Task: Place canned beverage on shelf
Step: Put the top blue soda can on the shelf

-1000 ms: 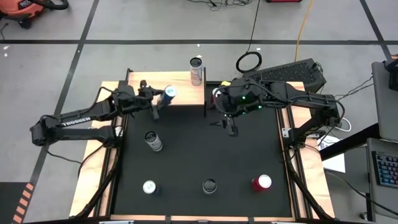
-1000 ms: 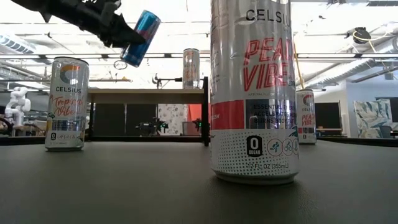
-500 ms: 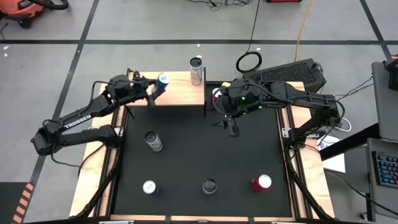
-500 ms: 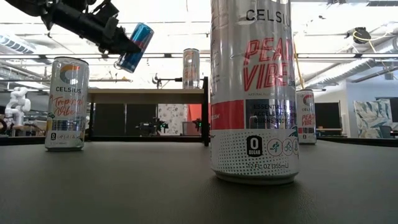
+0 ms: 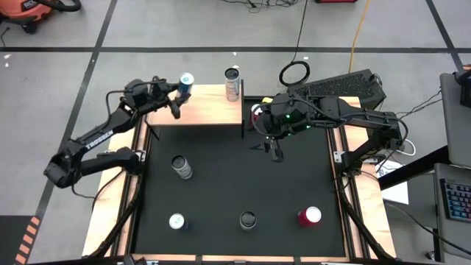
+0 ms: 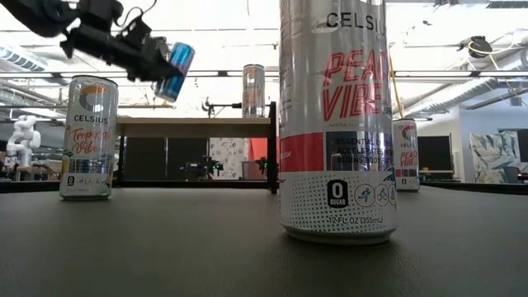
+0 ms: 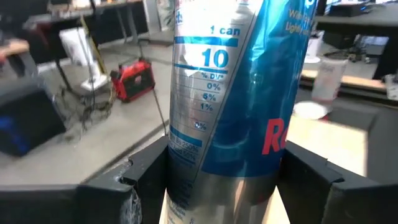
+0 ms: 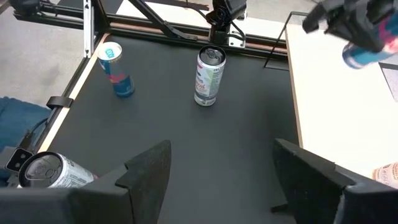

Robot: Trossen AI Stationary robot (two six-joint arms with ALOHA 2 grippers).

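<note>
The left gripper [image 5: 176,90] is holding a blue can [image 5: 185,82] in the air above the far edge of the shelf [image 5: 210,114], its jaws clamping the can's body on both sides. In the low view this blue can [image 6: 174,71] is tilting, top end raised, well clear of the shelf board [image 6: 194,121]. The left wrist view is showing the can [image 7: 236,99] filling the gap between the two dark fingers [image 7: 146,177].

A silver can [image 5: 232,83] is standing upright on the shelf near its right end, beside the black post.

The right gripper [image 5: 274,151] is hanging over the black worktop [image 5: 287,184] just right of the shelf, its jaws standing apart and gripping nothing.

Four more cans are standing upright on the worktop: a white one [image 5: 180,166] towards the left, and along the near edge a blue-and-silver one [image 5: 176,221], a dark-topped one [image 5: 248,219] and a red one [image 5: 309,216].
</note>
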